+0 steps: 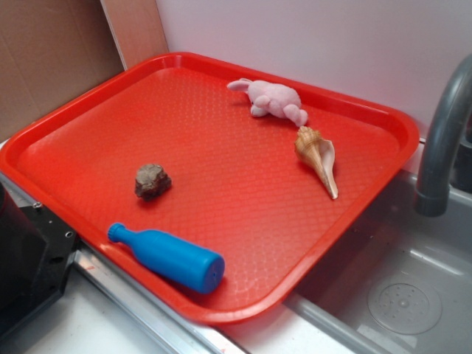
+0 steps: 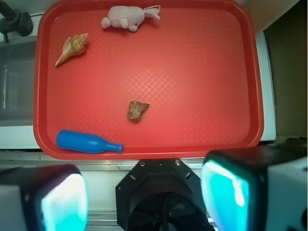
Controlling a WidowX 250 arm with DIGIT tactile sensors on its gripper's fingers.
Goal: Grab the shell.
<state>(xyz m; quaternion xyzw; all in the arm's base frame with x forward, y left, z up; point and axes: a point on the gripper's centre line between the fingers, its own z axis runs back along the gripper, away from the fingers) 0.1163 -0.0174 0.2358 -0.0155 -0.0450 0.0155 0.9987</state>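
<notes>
Looming blurred and cropped, pincer (image 2: 144,192) fingers wide apart, far from shell (image 2: 72,48).

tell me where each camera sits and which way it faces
exterior: off to one side and above, angled down at the red plastic tray beside a grey sink; no fingers visible.
wrist: on the arm, looking straight down over the tray; open fingers fill the bottom edge.
shared: tan spiral conch shell, blue plastic bottle.
</notes>
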